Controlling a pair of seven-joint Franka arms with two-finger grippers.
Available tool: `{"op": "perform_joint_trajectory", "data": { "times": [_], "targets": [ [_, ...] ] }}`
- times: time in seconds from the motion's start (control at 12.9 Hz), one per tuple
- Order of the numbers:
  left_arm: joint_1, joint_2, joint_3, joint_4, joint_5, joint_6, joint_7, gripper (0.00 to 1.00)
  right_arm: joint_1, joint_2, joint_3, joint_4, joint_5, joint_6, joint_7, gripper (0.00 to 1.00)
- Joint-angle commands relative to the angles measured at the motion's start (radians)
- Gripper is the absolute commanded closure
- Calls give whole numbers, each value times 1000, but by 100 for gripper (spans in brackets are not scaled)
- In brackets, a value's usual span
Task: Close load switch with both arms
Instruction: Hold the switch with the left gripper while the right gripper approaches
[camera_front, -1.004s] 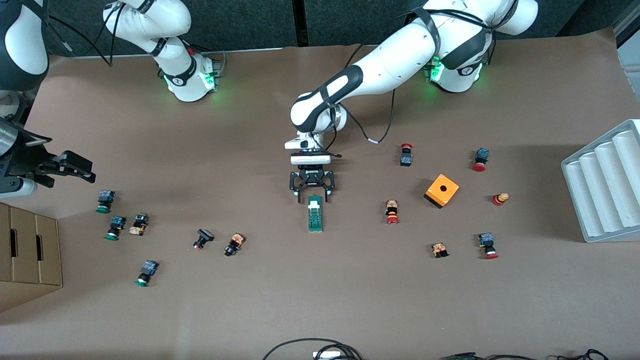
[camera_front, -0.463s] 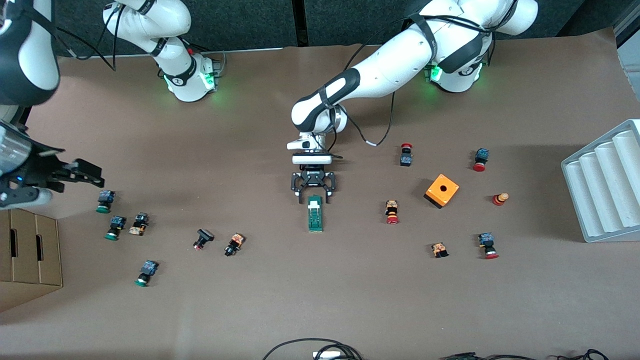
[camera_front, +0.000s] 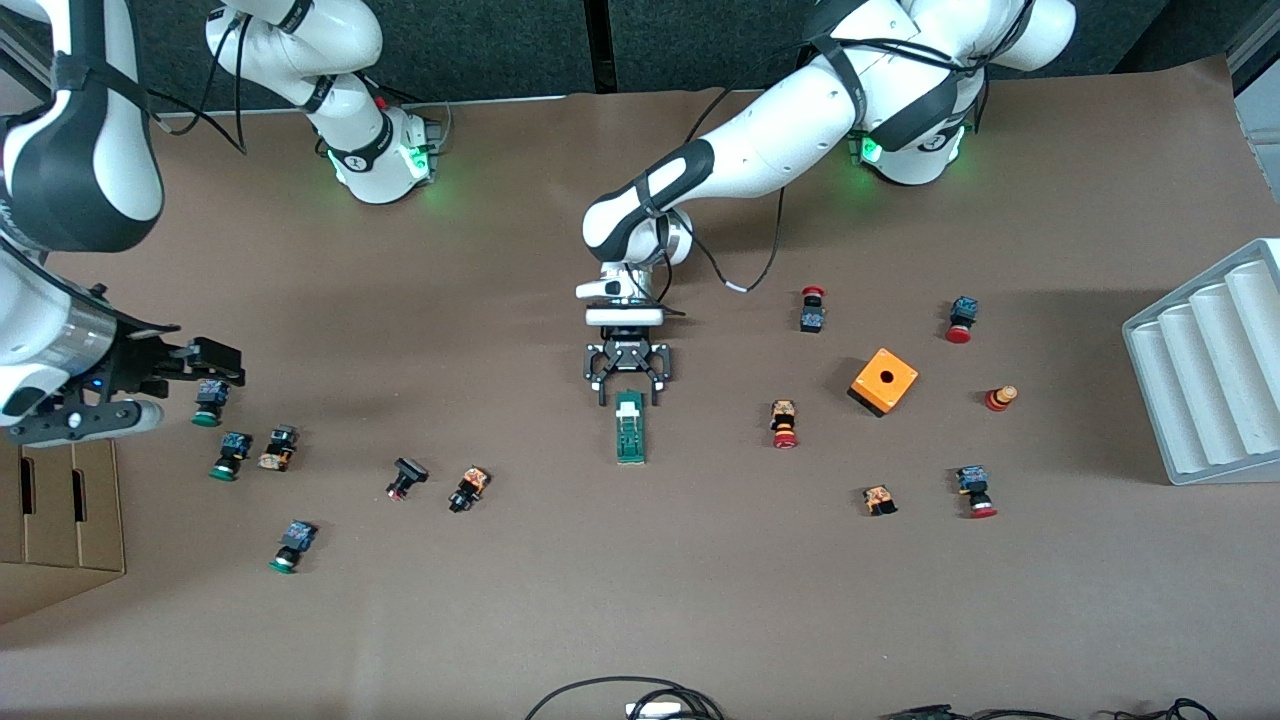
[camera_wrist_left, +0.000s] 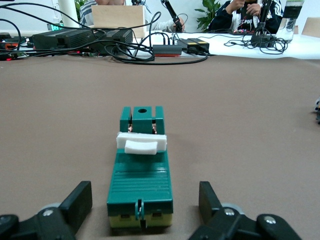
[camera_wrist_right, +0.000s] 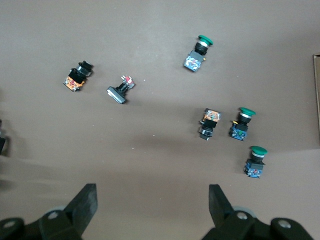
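Green load switch (camera_front: 629, 428) lies mid-table, long axis running toward the front camera. Your left gripper (camera_front: 627, 383) sits right at its farther end, fingers (camera_wrist_left: 76, 205) spread, straddling the block. Your right gripper (camera_front: 215, 362) hangs spread wide over the green push buttons (camera_wrist_right: 240, 123), well apart from the switch.

The right arm (camera_front: 60, 200) is swinging in from the right arm's end of the table, carrying the right gripper (camera_front: 215, 360) toward the middle; its open fingers are now hanging over a green button (camera_front: 208, 402). The left arm's elbow (camera_front: 625, 220) is shifting very slightly nearer the front camera.
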Motion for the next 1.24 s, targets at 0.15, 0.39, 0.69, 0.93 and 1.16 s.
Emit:
{"op": "perform_joint_trajectory", "data": {
  "times": [0.15,0.39,0.69,0.93,1.16],
  "targets": [
    [-13,4,7,5,23,-25,-46,6,59,81,-2,66,35,18,112,0],
    [-13,4,7,5,23,-29,-60,6,119,114,-2,75,135,74,299,0],
    [-13,12,7,4,46,-41,-59,6,222,179,-4,76,177,188,549,0],
    [-13,26,7,7,57,-63,-59,6,325,233,-8,83,201,285,799,0],
    [-13,27,7,7,58,-69,-59,6,415,319,-13,109,290,421,1070,0]
  ]
}}
